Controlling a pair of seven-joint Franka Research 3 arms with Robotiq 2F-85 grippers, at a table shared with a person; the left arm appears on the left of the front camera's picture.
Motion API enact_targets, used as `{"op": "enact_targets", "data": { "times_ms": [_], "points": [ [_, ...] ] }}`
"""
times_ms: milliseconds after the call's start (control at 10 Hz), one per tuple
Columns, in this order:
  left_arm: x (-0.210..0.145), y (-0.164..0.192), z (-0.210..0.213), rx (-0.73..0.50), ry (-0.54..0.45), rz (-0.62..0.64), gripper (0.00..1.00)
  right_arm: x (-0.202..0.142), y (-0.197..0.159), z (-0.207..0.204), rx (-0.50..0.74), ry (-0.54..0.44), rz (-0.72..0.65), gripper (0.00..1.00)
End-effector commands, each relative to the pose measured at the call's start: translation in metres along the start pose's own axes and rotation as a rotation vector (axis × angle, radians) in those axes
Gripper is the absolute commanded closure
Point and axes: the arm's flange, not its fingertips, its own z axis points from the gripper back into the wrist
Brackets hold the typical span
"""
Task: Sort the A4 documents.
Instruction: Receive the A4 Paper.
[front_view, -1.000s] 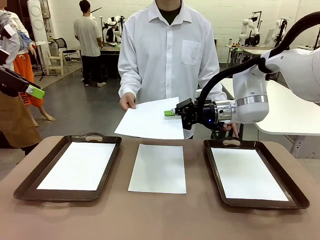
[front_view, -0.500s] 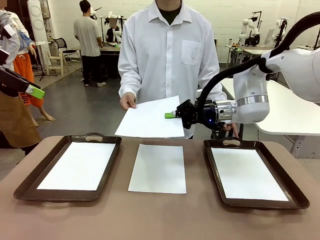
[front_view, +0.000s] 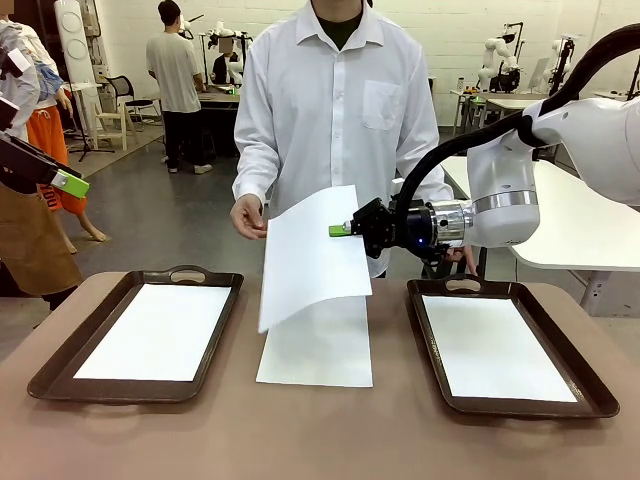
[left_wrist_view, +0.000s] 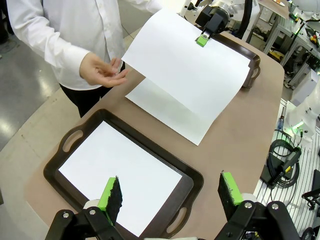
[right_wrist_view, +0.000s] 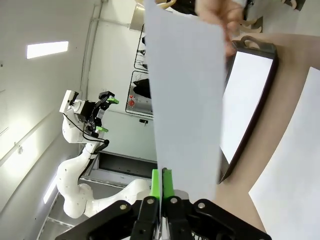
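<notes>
The held sheet (front_view: 310, 255) hung curled over the table's middle, hiding the top of the loose sheet (front_view: 318, 355) beneath. The right gripper (front_view: 340, 229) pinched its edge, jaws fully closed. The person's hand (front_view: 248, 216) stood open beside it. The left gripper (left_wrist_view: 170, 197) gaped empty above a tray (left_wrist_view: 150, 147).

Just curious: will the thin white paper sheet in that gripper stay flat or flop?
Probably floppy: the thin white paper sheet, pinched at one edge by the right gripper, droops in a curve. Likely very light, since that small pinch carries it.
</notes>
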Motion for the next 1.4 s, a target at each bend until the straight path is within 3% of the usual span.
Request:
{"op": "enact_targets", "data": {
  "times_ms": [0,1300],
  "points": [
    [0.0003,-0.0009,-0.0001,0.002,0.001,-0.001,0.00,0.0015,-0.0011,0.0010,-0.011,-0.016,-0.001,1.00],
    [0.0003,-0.0009,-0.0001,0.002,0.001,-0.001,0.00,0.0015,-0.0011,0.0010,-0.011,-0.016,-0.001,1.00]
  ]
}}
